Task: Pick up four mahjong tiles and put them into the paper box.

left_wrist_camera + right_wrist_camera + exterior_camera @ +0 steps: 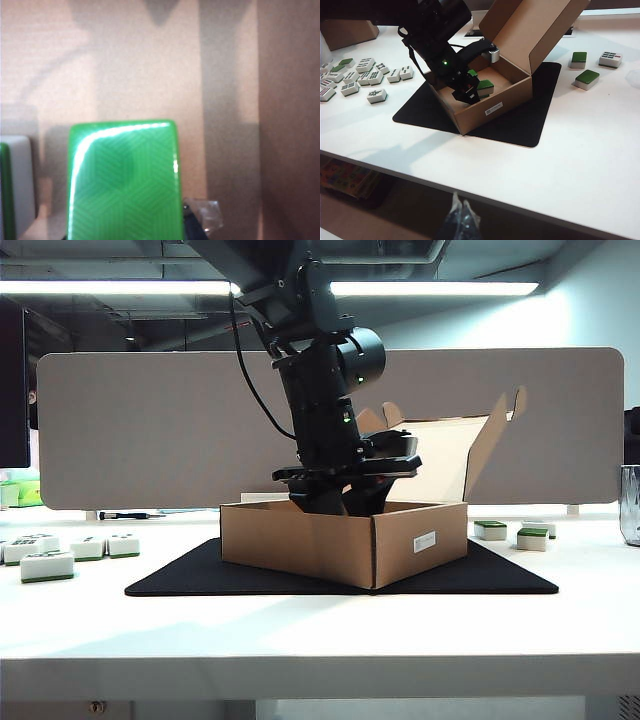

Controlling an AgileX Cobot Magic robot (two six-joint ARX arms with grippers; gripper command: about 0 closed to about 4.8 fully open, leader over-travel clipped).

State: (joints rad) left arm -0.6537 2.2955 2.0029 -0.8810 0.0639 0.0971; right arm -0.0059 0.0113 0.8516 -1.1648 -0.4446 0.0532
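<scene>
The white bench (300, 640) carries a black mat (500, 578) near its middle, and the paper box (330, 540) stands on that mat with its hinged lid (455, 455) raised toward the back edge and its small white label (425, 541) on the side wall facing the front right.

The left arm (320, 390) comes down from above into the open box, so its left pincer (470, 90) is inside, below the rim. It is pinching a mahjong tile (125, 180), green face toward the wrist camera, held just over the pale box floor (150, 65). Beside it, close to one box wall, a second tile (15, 185) shows its white body and a green edge; in the right wrist view a green-topped tile (485, 86) lies inside the box next to the pincer.

The right pincer (462, 220) hangs well off the front edge of the bench, above its level, its dark fingertips pressed together with nothing between them.

More tiles (365, 75) lie scattered toward the left end of the bench, most with marked faces up. Three more tiles (590, 76) sit toward the right end, beyond the mat, two of them green side up.
</scene>
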